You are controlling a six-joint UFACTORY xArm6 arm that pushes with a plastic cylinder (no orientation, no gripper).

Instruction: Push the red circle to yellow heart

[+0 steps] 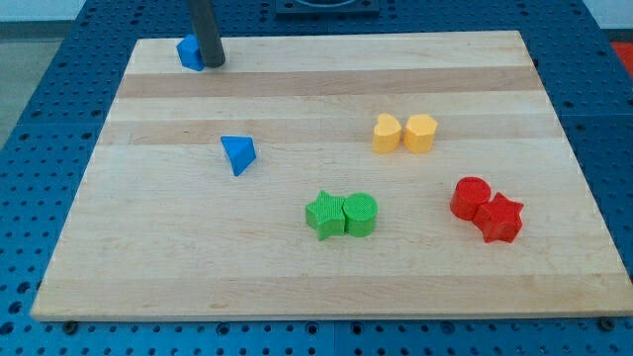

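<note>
- Tip [214, 63] sits at the board's [297, 287] top-left corner, touching or just beside the blue block [188, 52] there; that block's shape is half hidden by the rod. No claw on this rig, just a bare rod, so there is nothing to open, close or hold.
- Red circle [471, 197] is far off at the view's lower right, touching the red star [500, 219] on its lower-right side. Yellow heart [386, 133] is up and to the left of it, touching the second yellow block [420, 133], which looks hexagonal.
- Risk 1: the contact side. To drive the circle up-left, my tip has to get in at its lower right, exactly where the star sits. Forcing in there likely shoves the star, or pushes both reds as a pair.
- Risk 2: the transit. A straight run from the corner passes near the yellow pair, heart and hexagon. Clipping any of them scatters the layout.
- Risk 3: a round block rolls off a thin rod. An off-centre push would let the circle slip sideways and miss the heart.
- Risk 4: aim. The yellow hexagon is nearer the circle's line than the heart, so a direct push may land on the wrong yellow, or knock the heart away.
- Risk 5: dragging the corner blue block along on departure.
</note>
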